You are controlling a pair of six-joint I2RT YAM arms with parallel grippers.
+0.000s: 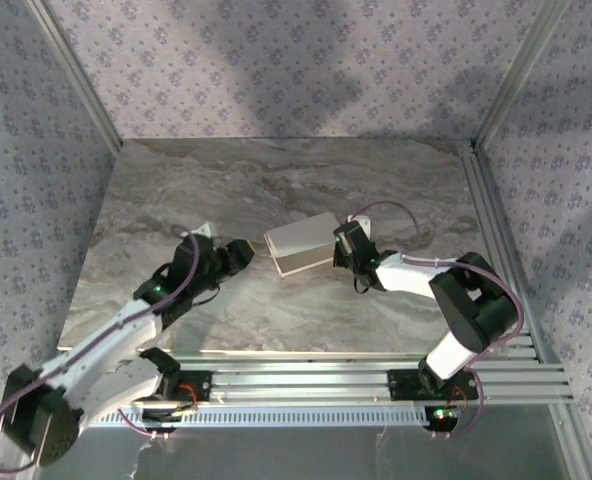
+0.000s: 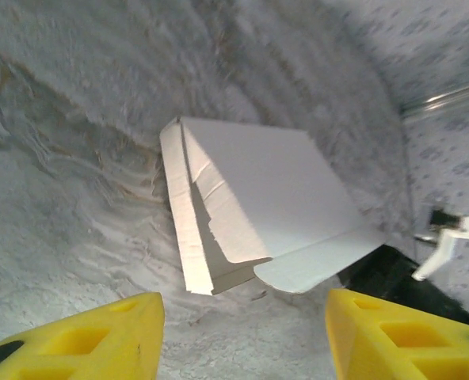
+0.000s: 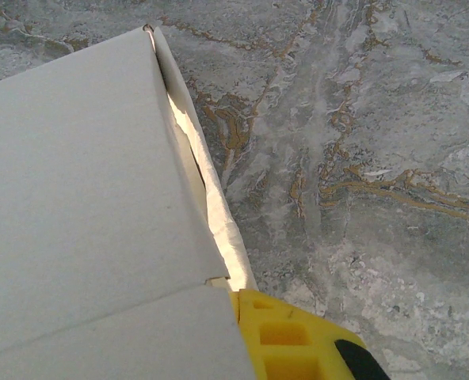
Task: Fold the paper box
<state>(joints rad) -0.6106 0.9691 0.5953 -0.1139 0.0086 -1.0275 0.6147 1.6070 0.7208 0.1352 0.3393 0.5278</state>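
Note:
The paper box (image 1: 301, 245) lies mid-table as a white, partly folded shape. My right gripper (image 1: 344, 252) is shut on its right end. In the right wrist view one yellow finger (image 3: 298, 340) presses against the box's side wall (image 3: 219, 214), and the top panel (image 3: 76, 190) hides the other finger. My left gripper (image 1: 248, 252) hovers just left of the box, open. Its two yellow fingers (image 2: 100, 336) stand wide apart with bare table between them. The box (image 2: 258, 190) is ahead of them, with a curved flap (image 2: 322, 265) sticking out and a side strip (image 2: 183, 229) folded up.
Grey marble tabletop (image 1: 276, 180), with patterned walls at the back and both sides. Aluminium rails (image 1: 376, 375) run along the near edge, and a metal frame post (image 1: 496, 230) borders the right side. The right arm's dark body (image 2: 393, 273) sits to the right of the box.

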